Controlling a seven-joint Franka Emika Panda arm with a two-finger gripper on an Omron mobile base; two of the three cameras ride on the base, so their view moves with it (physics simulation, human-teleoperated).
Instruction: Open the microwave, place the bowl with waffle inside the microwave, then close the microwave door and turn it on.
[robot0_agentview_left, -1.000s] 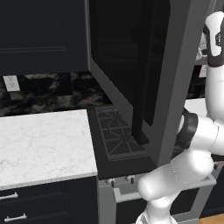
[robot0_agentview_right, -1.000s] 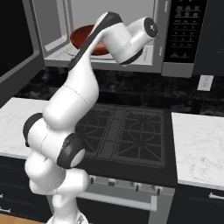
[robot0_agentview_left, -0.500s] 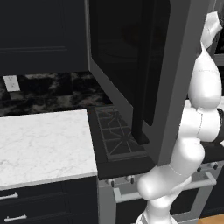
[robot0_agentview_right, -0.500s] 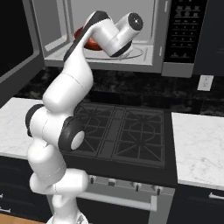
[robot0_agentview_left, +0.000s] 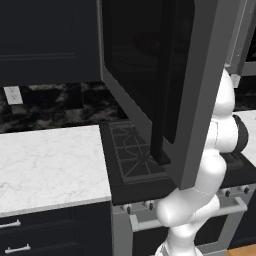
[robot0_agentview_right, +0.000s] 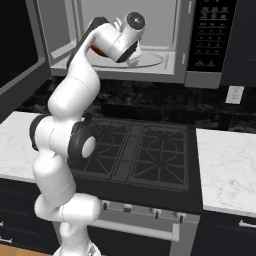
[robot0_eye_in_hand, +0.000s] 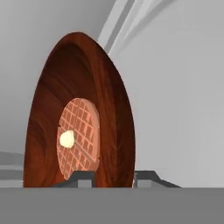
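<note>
The microwave (robot0_agentview_right: 209, 45) stands open above the stove, its door (robot0_agentview_left: 150, 75) swung out to the left with the dark bar handle (robot0_agentview_left: 158, 120) on its free edge. My arm reaches into the grey cavity. In the hand view the reddish-brown bowl (robot0_eye_in_hand: 48, 131) is seen on edge against the cavity's walls, with the gridded orange waffle (robot0_eye_in_hand: 81, 135) lying in it. My gripper (robot0_eye_in_hand: 114, 177) is shut on the bowl's rim, one fingertip on each side. In the right base view a sliver of the bowl (robot0_agentview_right: 96, 50) shows behind my hand, above the cavity floor.
A glass turntable (robot0_agentview_right: 150, 59) lies on the cavity floor right of my hand. Below are the black stove grates (robot0_agentview_right: 142, 150), with white marble counters (robot0_agentview_left: 50, 160) (robot0_agentview_right: 227, 160) on both sides. The open door hangs over the stove's left part.
My hand has pushed deeper into the microwave and to the left, and the arm has stretched upward. The bowl is now mostly hidden behind the hand in the right base view.
</note>
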